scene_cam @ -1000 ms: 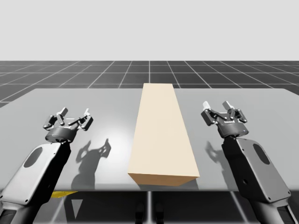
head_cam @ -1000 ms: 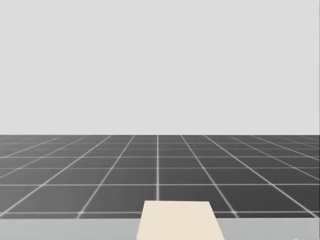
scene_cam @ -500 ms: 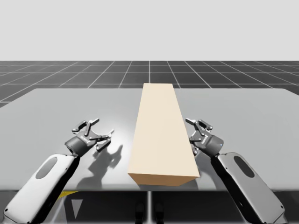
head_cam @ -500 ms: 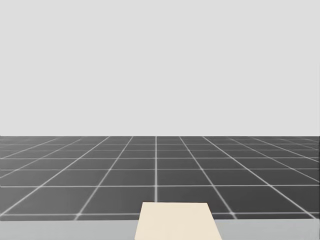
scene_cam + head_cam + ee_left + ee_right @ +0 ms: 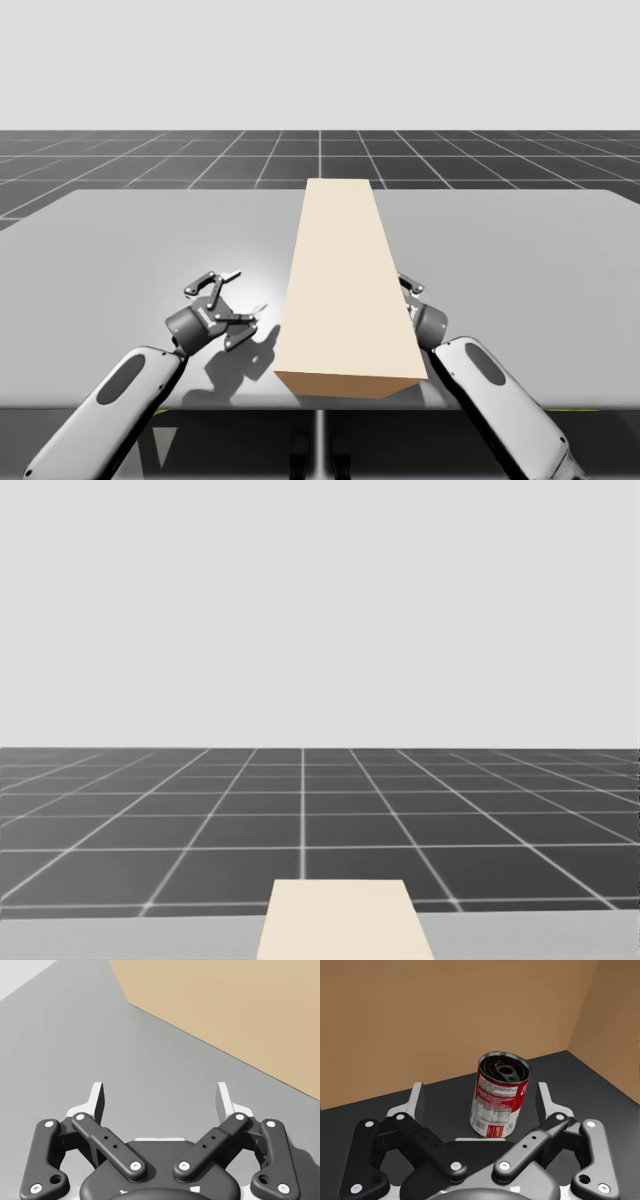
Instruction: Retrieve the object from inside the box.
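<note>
Broadly, the grey table point(image 5: 130, 250) carries a long tan box point(image 5: 345, 290) lying lengthwise down its middle, and the head view catches its far end against the dark gridded floor. My left arm comes in beside the box's left wall, and my left gripper point(image 5: 160, 1095) hangs over bare tabletop near that wall with its 2 fingers spread wide and nothing between them. My right arm meets the box's right wall, which partly hides the hand in the high view. My right gripper point(image 5: 480, 1095) faces tan inner walls and a dark floor, its fingers wide apart. A red-labelled can point(image 5: 500, 1095) stands upright between them, ungripped, near the inner corner.
</note>
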Tool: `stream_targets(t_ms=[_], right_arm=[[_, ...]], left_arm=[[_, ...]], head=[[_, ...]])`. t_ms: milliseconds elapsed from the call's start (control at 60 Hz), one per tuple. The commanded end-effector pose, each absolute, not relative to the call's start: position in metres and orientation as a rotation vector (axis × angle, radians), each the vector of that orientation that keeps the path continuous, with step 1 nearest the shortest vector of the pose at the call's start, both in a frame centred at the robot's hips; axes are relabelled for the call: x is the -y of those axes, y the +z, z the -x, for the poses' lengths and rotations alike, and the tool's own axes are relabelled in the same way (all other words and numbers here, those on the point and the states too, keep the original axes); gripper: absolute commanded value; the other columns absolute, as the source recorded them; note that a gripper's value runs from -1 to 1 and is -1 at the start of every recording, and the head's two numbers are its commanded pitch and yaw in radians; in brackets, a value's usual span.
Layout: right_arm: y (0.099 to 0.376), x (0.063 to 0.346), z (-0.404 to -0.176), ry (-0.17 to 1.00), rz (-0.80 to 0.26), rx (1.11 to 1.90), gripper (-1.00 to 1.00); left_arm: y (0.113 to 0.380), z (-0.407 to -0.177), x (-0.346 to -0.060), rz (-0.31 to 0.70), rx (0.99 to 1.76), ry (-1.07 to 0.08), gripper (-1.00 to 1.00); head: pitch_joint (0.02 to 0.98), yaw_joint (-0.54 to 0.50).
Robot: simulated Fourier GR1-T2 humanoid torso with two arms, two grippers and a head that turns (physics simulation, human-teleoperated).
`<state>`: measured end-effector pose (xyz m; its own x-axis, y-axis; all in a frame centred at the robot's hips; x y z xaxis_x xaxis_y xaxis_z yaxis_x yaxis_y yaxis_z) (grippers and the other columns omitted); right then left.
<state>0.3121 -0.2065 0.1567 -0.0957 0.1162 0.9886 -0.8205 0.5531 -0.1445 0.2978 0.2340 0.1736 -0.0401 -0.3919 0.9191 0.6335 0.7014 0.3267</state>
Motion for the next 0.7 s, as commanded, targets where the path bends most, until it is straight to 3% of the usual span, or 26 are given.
stream_targets(t_ms=[17,100,233,400,700], right_arm=[[0.14,0.196,-0.331,0.81,-0.687,1.51,-1.0],[0.133,0.191,-0.34,0.8,-0.67,1.526,-1.0],[0.124,0.175,-0.354,0.812,-0.682,1.463,-1.0],[0.118,0.161,-0.373,0.83,-0.682,1.45,-1.0],[0.094,0.142,-0.39,0.838,-0.624,1.288,-1.0]], left_arm=[[0.172,-0.297,-0.232,0.218,1.378,-0.849,-1.0],[0.172,-0.297,-0.232,0.216,1.377,-0.851,-1.0],[0.171,-0.296,-0.232,0.212,1.373,-0.858,-1.0],[0.171,-0.296,-0.233,0.213,1.374,-0.861,-1.0],[0.171,-0.296,-0.232,0.212,1.369,-0.872,-1.0]], head=[[0.09,-0.04],[0.095,-0.05],[0.104,-0.05],[0.118,-0.05],[0.135,-0.05]])
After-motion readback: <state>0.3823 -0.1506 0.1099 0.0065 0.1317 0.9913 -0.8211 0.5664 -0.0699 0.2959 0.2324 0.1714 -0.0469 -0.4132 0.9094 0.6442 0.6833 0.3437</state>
